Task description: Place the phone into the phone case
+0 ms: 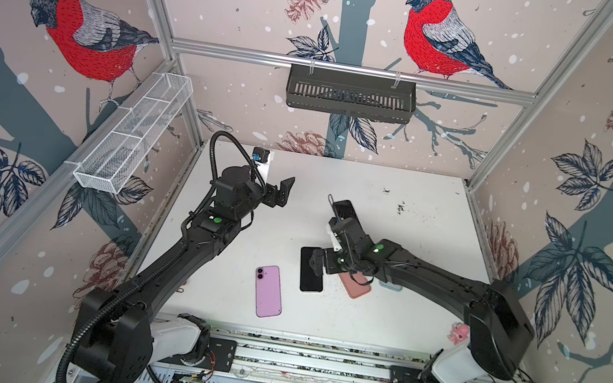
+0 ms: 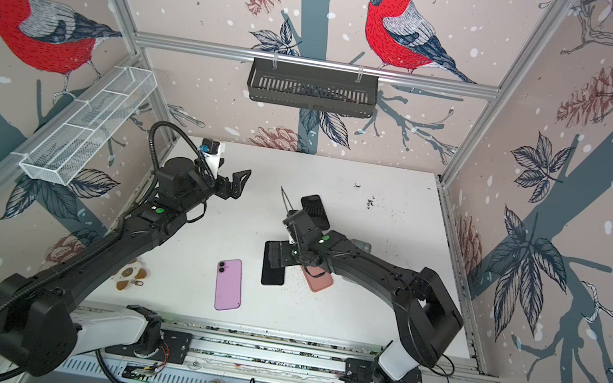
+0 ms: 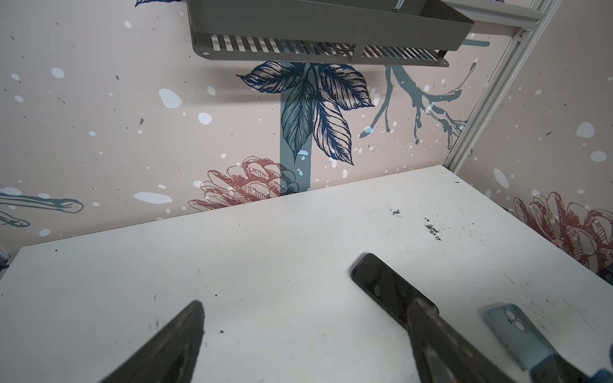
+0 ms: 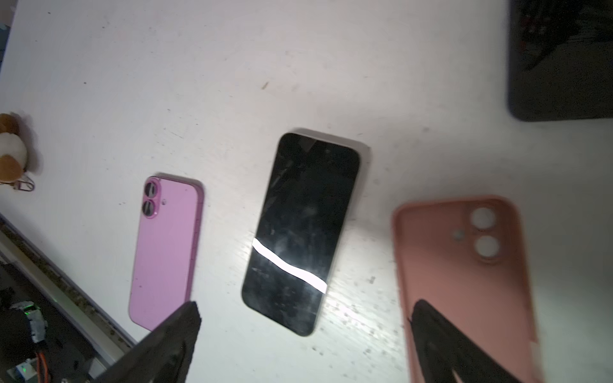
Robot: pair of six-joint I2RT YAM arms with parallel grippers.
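On the white tabletop, a black phone lies screen up between a purple phone and a salmon-pink case, touching neither. The right arm hovers over the black phone, jaws spread wide, gripping nothing. The left arm holds its jaws open and empty near the back wall.

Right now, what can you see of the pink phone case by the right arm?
Salmon-pink phone case, matte, soft-looking, with rounded corners and a raised rim. At one end are two round camera cutouts, showing the white table through, plus a small hole. It is empty and lies flat, apart from the black phone beside it. A finger of the open right gripper overlaps its other end; contact unclear.
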